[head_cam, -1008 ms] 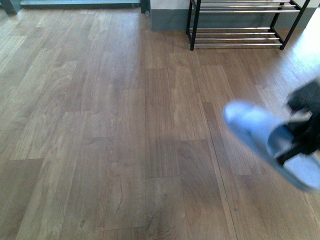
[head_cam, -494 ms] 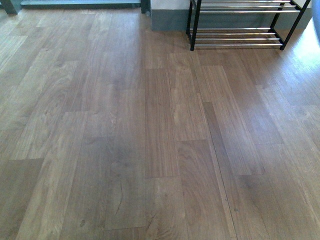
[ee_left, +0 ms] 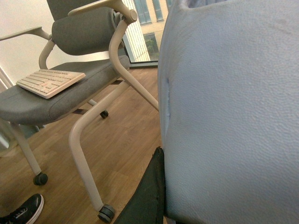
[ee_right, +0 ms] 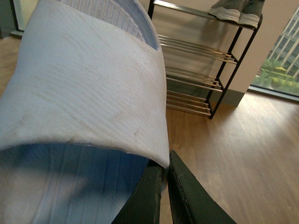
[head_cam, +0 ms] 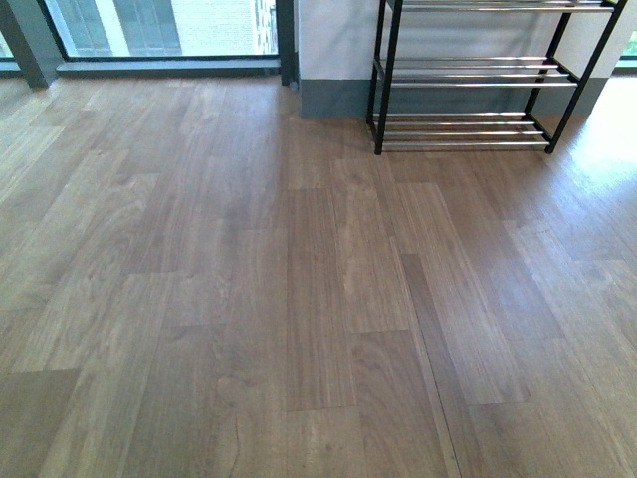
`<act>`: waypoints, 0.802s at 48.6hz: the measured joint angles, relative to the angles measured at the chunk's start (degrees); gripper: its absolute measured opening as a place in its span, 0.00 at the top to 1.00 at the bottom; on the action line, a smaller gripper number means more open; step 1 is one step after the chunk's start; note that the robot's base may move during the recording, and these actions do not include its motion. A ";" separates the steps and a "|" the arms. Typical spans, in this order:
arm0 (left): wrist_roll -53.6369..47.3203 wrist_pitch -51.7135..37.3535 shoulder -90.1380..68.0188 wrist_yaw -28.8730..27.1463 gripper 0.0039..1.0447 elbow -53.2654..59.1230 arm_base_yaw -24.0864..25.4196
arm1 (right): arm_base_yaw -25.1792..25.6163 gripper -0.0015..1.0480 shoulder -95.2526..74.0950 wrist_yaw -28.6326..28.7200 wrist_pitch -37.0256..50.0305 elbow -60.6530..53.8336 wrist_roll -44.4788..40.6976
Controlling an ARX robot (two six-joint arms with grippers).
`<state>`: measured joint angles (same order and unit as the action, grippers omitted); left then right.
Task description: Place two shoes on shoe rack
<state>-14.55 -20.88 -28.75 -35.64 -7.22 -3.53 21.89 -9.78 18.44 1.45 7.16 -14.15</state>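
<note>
Shoe rack (head_cam: pixel 468 72) is standing at 1 o'clock in the front view, against the wall, with the wooden floor (head_cam: pixel 249 299) stretching before it and a window (head_cam: pixel 159 25) at 11 o'clock. Right gripper (ee_right: pixel 164 186) is pressing its two dark fingers together on the strap edge of the first slipper (ee_right: pixel 93 93), pale blue, holding it clear of the floor. Grey sneakers (ee_right: pixel 236 10) are sitting on the rack's top tier beyond it. Left gripper (ee_left: pixel 152 186) is showing one finger against the second slipper (ee_left: pixel 233 116); whether it is clamping cannot be told. Beyond it, a chair (ee_left: pixel 70 93) is carrying a keyboard (ee_left: pixel 49 81).
</note>
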 joint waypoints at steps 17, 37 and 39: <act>0.00 0.00 0.00 0.00 0.98 0.00 0.00 | 0.00 0.98 0.09 -0.02 0.00 -0.15 1.11; 0.00 0.00 0.09 -0.24 0.98 0.00 0.00 | 0.02 0.98 0.26 0.13 0.07 -0.22 1.14; 0.00 0.00 0.09 -0.24 0.98 0.00 0.00 | 0.02 0.98 0.26 0.20 0.07 -0.22 1.14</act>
<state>-14.55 -20.88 -28.67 -35.88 -7.22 -3.53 21.91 -9.52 18.63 1.52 6.94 -13.02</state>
